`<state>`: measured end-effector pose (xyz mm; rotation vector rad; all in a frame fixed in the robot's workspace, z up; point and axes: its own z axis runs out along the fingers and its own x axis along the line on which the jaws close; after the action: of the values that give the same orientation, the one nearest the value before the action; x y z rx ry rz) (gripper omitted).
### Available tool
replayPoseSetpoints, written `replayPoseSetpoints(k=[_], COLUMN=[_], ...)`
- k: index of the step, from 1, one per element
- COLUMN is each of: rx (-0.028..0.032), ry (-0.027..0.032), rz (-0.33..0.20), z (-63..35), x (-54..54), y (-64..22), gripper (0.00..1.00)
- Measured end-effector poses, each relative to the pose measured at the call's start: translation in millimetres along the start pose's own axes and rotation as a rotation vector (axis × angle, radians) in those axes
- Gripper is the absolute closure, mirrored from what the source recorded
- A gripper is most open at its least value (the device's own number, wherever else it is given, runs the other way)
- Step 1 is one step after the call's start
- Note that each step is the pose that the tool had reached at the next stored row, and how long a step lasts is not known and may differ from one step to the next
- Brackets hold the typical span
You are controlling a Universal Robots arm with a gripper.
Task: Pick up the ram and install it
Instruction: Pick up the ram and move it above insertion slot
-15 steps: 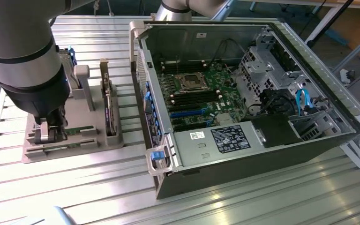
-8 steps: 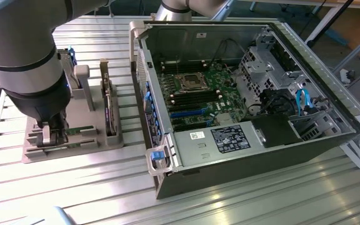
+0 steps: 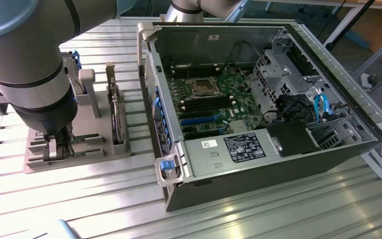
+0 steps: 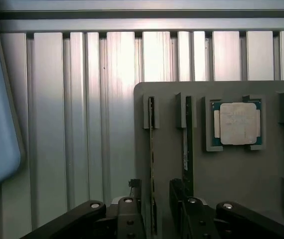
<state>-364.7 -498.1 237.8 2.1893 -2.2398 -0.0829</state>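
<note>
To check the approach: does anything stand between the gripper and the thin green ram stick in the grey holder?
Nothing visible does. The open gripper straddles one thin green ram stick standing on edge in the grey holder; the second stick stands apart beside it.

No print is legible. A black label (image 3: 244, 148) with white lettering and a small white sticker (image 3: 209, 144) lie on the power supply cover (image 3: 208, 162) in the computer case (image 3: 244, 184). Another white sticker (image 3: 216, 37) sits on its inner wall. The processor chip (image 4: 238, 123) and the pale label on a ram stick (image 4: 187, 124) carry marks too fine to read.
</note>
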Motion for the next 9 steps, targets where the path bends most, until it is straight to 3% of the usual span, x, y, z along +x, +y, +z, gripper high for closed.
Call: replayPoseSetpoints(k=[9], rx=[0.0001], ry=[-0.0002], rz=[0.000], z=[19.5], x=[0.6], y=[-0.4], gripper=[0.64])
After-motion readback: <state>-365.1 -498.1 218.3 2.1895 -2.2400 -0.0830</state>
